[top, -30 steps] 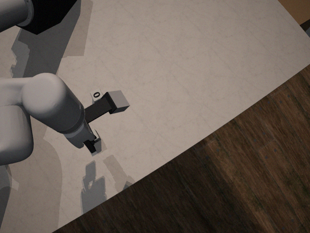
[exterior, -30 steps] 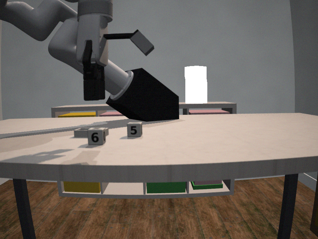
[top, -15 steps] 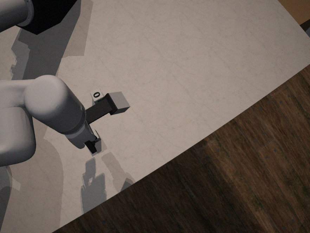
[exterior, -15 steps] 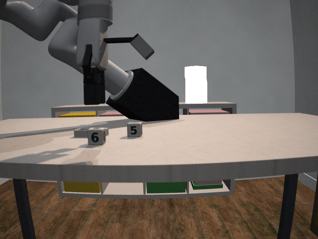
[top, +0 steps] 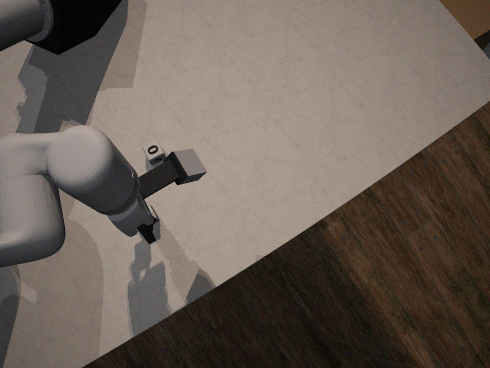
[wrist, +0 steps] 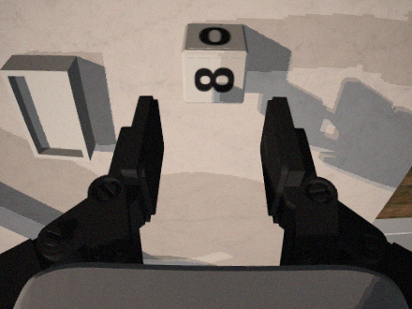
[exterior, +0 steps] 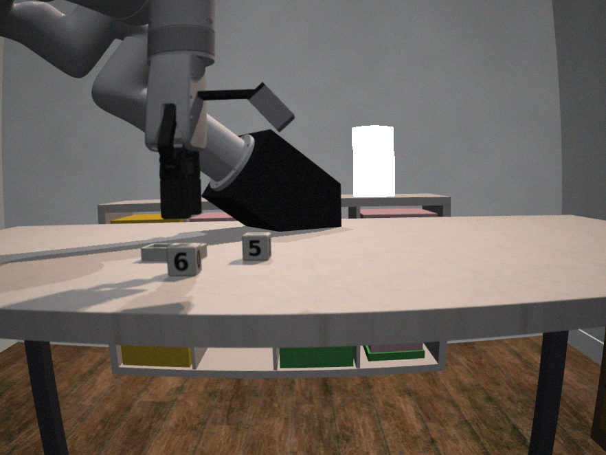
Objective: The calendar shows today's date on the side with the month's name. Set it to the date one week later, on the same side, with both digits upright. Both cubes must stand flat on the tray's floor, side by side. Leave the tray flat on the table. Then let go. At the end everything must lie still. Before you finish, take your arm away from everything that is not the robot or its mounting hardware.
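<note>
Hand open above number cubes outside tray

Nearest in the exterior view, the cube showing 6 point(exterior: 181, 261) point(wrist: 213, 75) stands on the surface point(exterior: 391, 264) point(top: 296, 99) point(wrist: 206, 197), set back from its front edge. Just behind is the tray point(exterior: 154, 253) point(wrist: 80, 112); the cube showing 5 point(exterior: 255, 247) point(top: 153, 151) stands apart. The hand point(exterior: 181, 212) point(wrist: 212, 122), released, hangs above with air below its fingertips.

The pincer point(top: 149, 229) point(exterior: 181, 198) point(wrist: 212, 122) has sunk lower, nearer the table top point(top: 276, 118) point(exterior: 416, 264) point(wrist: 206, 201).
</note>
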Controlling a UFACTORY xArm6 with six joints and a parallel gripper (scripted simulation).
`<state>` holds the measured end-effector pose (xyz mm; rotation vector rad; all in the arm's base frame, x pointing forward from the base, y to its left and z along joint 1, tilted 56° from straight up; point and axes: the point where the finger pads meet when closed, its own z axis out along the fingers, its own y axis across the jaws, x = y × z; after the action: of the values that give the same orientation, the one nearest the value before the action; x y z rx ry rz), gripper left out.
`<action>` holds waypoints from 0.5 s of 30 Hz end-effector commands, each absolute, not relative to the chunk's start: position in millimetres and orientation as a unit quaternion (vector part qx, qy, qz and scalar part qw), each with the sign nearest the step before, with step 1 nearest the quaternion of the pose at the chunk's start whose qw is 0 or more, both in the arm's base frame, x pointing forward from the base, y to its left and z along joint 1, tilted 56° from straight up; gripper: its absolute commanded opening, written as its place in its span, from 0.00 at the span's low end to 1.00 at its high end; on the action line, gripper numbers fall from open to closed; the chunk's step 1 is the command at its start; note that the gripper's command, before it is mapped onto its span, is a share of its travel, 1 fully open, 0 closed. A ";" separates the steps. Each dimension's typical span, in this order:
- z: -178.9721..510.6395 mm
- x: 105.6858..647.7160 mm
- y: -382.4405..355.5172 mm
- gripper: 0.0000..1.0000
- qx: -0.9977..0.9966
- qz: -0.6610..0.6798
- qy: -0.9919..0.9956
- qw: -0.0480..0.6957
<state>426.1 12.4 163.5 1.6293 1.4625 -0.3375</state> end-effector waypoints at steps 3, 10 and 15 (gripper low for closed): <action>159.2 429.7 6.9 0.49 0.658 -0.135 0.591 0.447; 154.2 432.7 0.5 0.49 0.658 -0.135 0.591 0.447; 152.7 433.6 -1.5 0.49 0.658 -0.135 0.591 0.447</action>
<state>432.3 -1.5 152.7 1.6295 1.4623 -0.3385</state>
